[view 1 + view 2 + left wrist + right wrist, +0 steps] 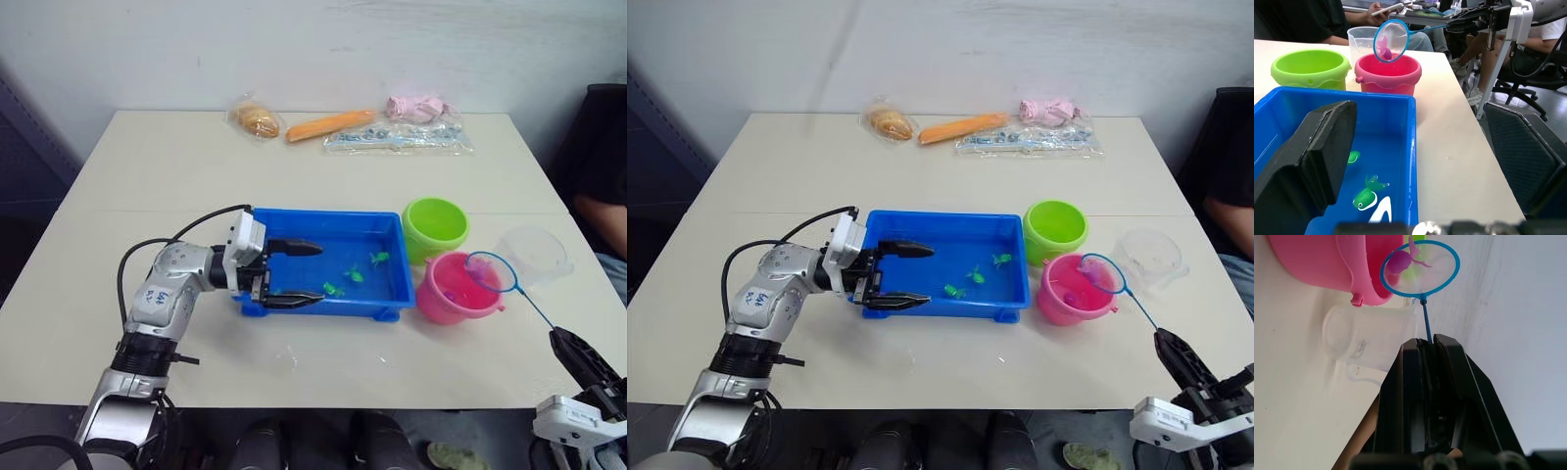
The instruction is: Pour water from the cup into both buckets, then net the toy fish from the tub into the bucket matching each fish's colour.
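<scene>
Four green fish (354,275) float in the blue tub (323,308); right hand (1428,348) grips round net (1419,268) holding one pink fish (1399,260); left hand (294,274) gapes.

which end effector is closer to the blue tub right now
Left. The left end effector is open astride the blue tub's near-left rim. The right end effector sits off past the pink bucket, holding the net over it.

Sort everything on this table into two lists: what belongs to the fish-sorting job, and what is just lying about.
Belongs to the job:
- shallow bright blue plastic tub
- tiny green toy fish
- lime green plastic bucket
- pink plastic bucket
- clear plastic measuring cup
- blue-rimmed hand net, held by the right gripper

Lying about, at the far edge:
- bagged bread roll
- orange carrot
- pink cloth
- clear plastic packet
</scene>
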